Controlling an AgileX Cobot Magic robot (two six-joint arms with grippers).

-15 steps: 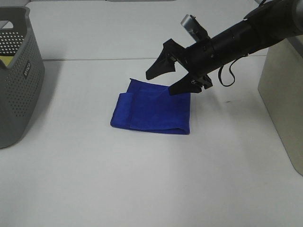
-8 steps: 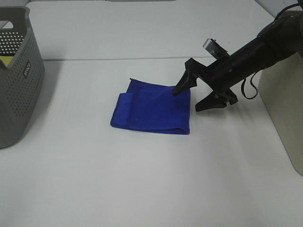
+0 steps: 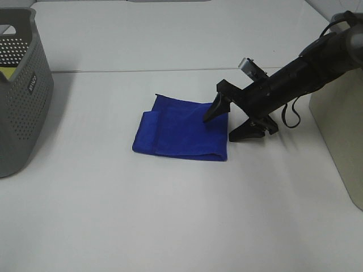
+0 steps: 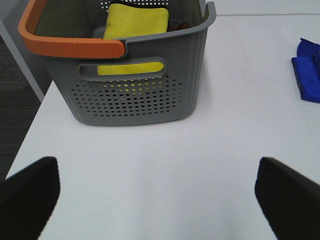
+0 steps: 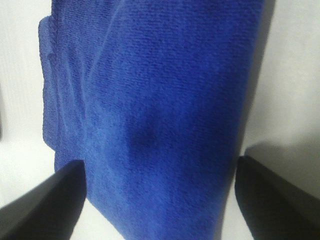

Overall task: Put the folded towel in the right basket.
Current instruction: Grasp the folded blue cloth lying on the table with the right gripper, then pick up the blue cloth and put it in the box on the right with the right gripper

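Lab-type setup: white table (image 3: pixel 170 226) w/ robot arm (image 3: pixel 300 73).

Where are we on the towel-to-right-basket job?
Done: the blue towel lies folded flat on the table. In hand: the right gripper is low at the towel's right edge, fingers open, one over the cloth and one beside it; no grip yet. Left: close, lift, carry to the right basket, release. The left gripper is open, idle near the grey basket.

The label (image 3: pixel 32 80) on the gray basket (image 3: pixel 17 130) is illegible.
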